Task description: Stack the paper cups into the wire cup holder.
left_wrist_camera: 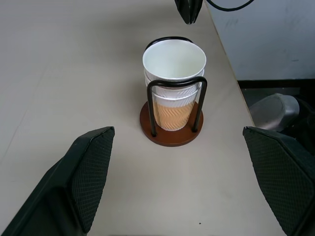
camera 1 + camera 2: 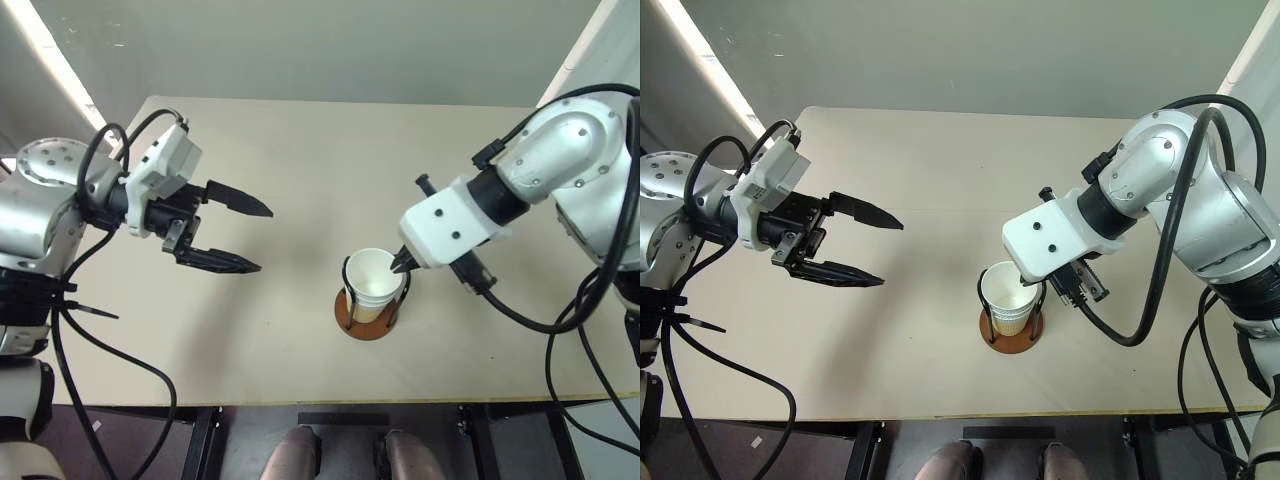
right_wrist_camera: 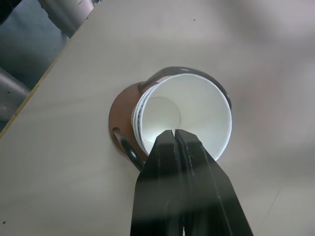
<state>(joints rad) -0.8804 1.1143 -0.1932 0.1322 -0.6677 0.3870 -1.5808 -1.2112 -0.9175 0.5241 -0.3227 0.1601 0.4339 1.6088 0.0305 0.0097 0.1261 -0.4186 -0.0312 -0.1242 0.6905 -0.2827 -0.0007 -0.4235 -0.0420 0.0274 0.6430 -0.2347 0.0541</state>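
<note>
Partly hidden paper cups (image 1: 174, 81) nested, right claw (image 3: 174, 133) overlapping rim

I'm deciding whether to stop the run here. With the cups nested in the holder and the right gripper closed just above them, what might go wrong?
The right gripper, shut with nothing in it, hangs over the rim of the paper cups; pressing down could dent the rim or tip the stack.

Withdrawing sideways, it might catch an arch of the wire cup holder and drag it.

The holder stands near the table front edge.
</note>
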